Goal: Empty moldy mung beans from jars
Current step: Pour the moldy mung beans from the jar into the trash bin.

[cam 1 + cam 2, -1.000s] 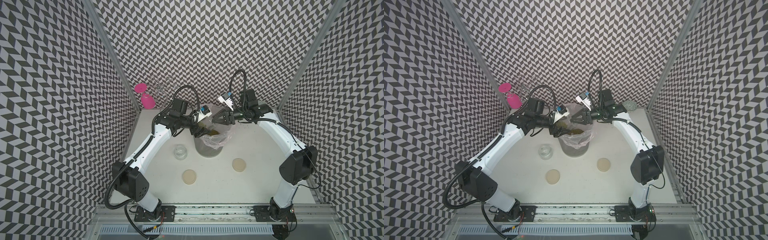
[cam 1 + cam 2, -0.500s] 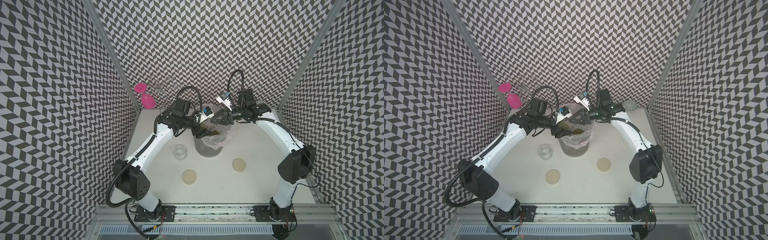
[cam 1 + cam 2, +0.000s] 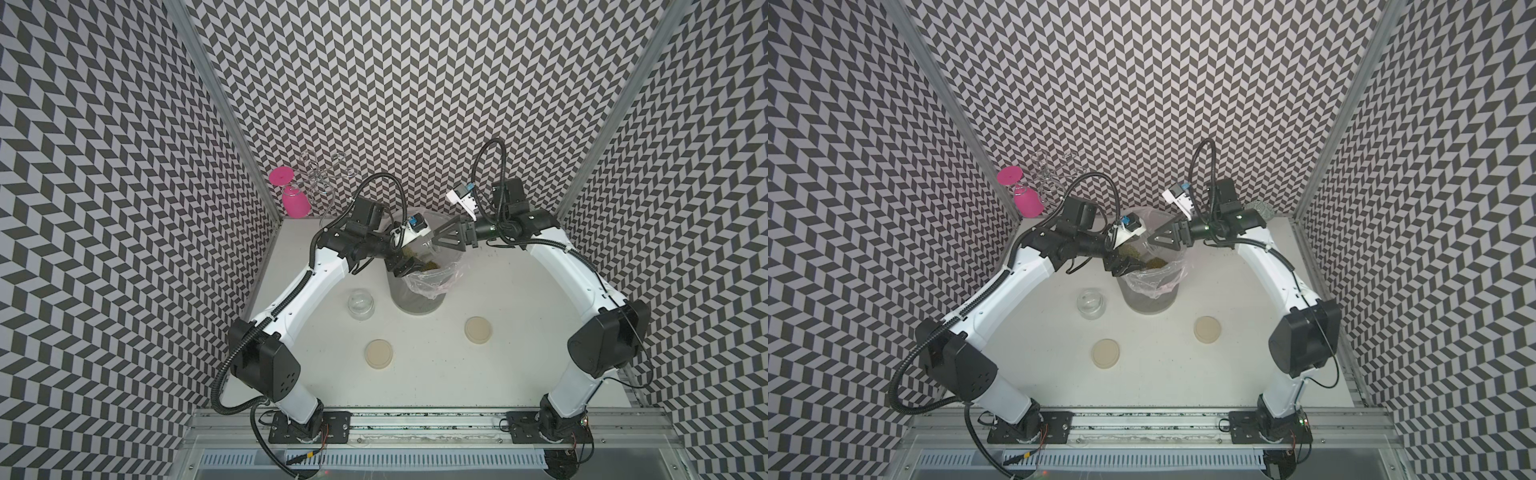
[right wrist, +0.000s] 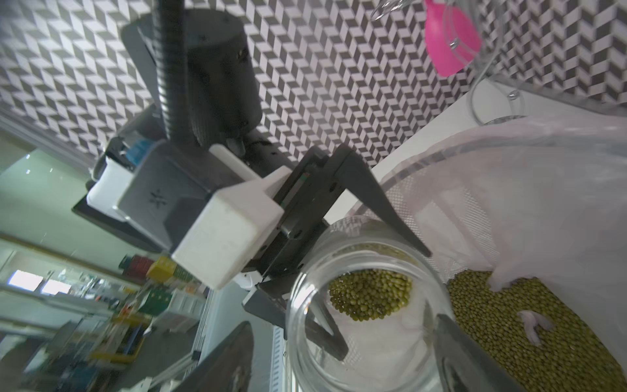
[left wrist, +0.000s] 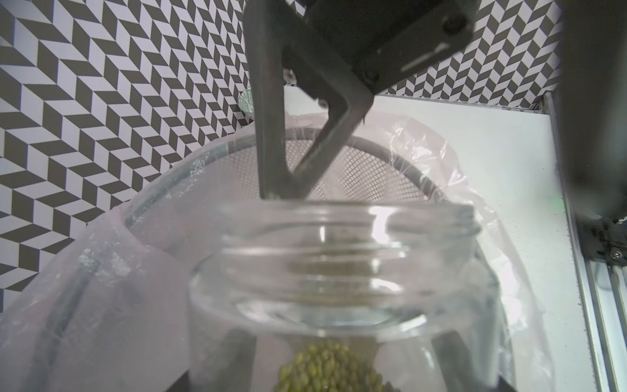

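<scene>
Starting far left in both top views: logged an upturned pink glass (image 3: 294, 201) in the back corner of the desk (image 3: 415, 386). Next, found the left claw (image 4: 383, 305) clamped across a clear jar (image 5: 339, 271), lidless, tilted over the bin (image 3: 415, 301), mouth toward the right arm. Only from the right wrist: saw a small clump of moldy mung beans (image 4: 369, 295) inside that jar, plus a far larger bed of beans (image 4: 526, 322) on the plastic liner (image 4: 559, 203) within the mesh bin. Top views give just an olive patch there. In front of the bin: counted a second jar (image 3: 360, 304), upright, empty, then a cream lid (image 3: 379, 353) and a second lid (image 3: 478, 329), flat, well apart. Over the right part of the bin: caught the right claw (image 3: 436, 243) with jaws spread wide, gripping nothing. From the left wrist, one finger tip sits at the held jar's rim; touching or not, cannot tell. Spotted a patterned bowl (image 3: 1260, 210) past the right arm in a top view.
</scene>
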`<move>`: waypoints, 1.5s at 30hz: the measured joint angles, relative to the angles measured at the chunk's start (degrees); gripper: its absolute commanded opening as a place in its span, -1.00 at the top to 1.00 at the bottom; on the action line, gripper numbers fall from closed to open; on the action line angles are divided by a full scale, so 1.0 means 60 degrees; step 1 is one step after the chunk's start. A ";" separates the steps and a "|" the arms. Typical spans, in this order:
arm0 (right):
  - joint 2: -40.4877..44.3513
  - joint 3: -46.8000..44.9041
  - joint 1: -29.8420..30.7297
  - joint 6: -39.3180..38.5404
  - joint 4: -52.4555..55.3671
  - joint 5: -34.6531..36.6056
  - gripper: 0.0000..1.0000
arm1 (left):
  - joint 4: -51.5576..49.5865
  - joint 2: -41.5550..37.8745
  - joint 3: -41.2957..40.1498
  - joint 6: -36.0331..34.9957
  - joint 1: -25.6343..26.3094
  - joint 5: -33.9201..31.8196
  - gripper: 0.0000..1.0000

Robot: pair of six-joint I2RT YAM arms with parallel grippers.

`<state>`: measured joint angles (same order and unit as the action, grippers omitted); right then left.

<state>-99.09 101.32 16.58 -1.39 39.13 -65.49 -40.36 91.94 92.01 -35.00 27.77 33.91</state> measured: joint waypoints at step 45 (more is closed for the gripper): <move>-0.0186 0.0594 0.1035 -0.0998 0.1982 -0.0423 1.00 | -0.0018 0.0000 0.0135 -0.0590 0.0306 0.0004 -0.10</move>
<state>-100.20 104.88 22.79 -7.38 51.03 -68.03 -40.47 91.94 92.82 -38.54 29.61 33.93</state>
